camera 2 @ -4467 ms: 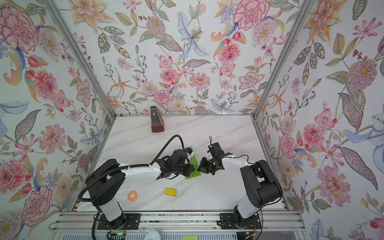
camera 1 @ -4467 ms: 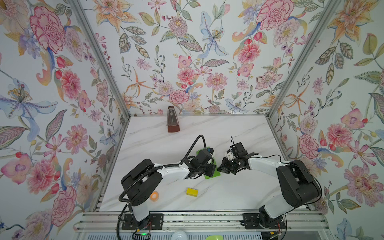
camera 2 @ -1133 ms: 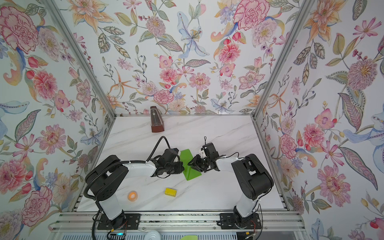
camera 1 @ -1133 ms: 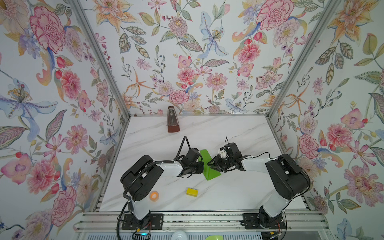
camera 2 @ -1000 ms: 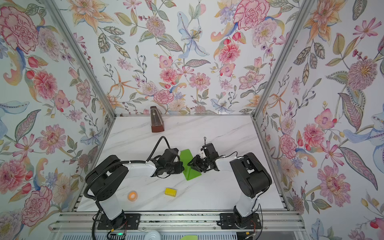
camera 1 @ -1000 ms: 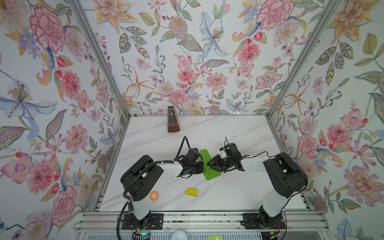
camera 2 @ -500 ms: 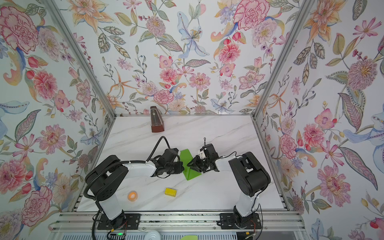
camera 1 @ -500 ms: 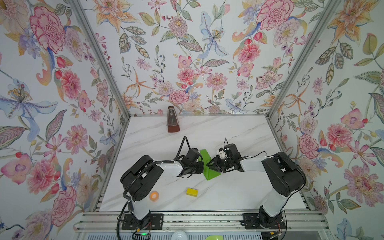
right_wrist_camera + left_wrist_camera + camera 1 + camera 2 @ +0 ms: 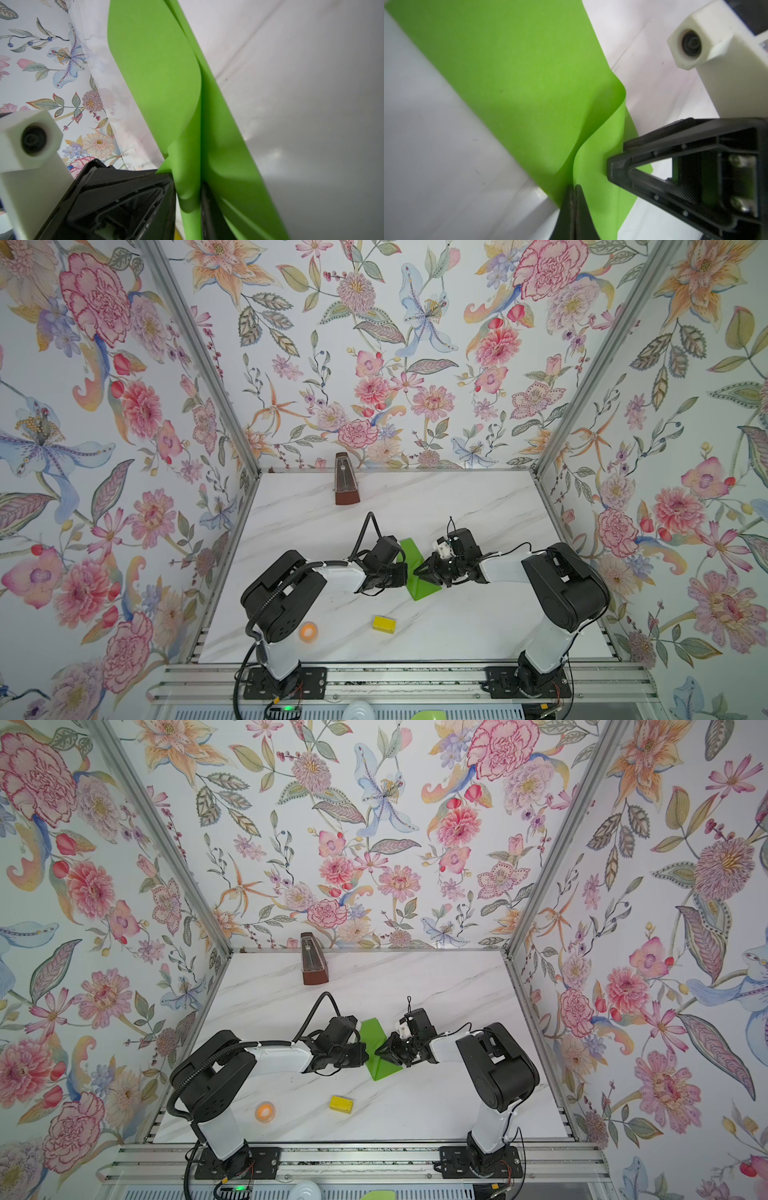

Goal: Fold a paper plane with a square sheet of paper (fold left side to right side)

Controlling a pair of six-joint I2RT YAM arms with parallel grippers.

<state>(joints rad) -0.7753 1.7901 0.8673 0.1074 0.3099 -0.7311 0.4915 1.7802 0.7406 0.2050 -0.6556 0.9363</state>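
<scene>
The square sheet of paper (image 9: 419, 591) (image 9: 382, 1071) is lime green and stands folded over as a loose wedge mid-table between my two grippers. My left gripper (image 9: 405, 574) (image 9: 365, 1052) is shut on one edge of it, and the left wrist view shows the jaws (image 9: 573, 187) pinched on the paper (image 9: 519, 72). My right gripper (image 9: 417, 572) (image 9: 377, 1051) faces it from the other side. In the right wrist view its fingers (image 9: 207, 207) stand slightly apart, with a curled fold of paper (image 9: 155, 72) loose between them. No paper plane is in view.
A small yellow block (image 9: 383, 624) and an orange ring (image 9: 308, 632) lie near the front of the marble table (image 9: 478, 510). A brown metronome (image 9: 345, 485) stands at the back. Flowered walls close in three sides.
Since the oldest frames both grippers have moved left, and the paper now stands up as a wedge. Over the last second the right gripper has edged onto the fold.
</scene>
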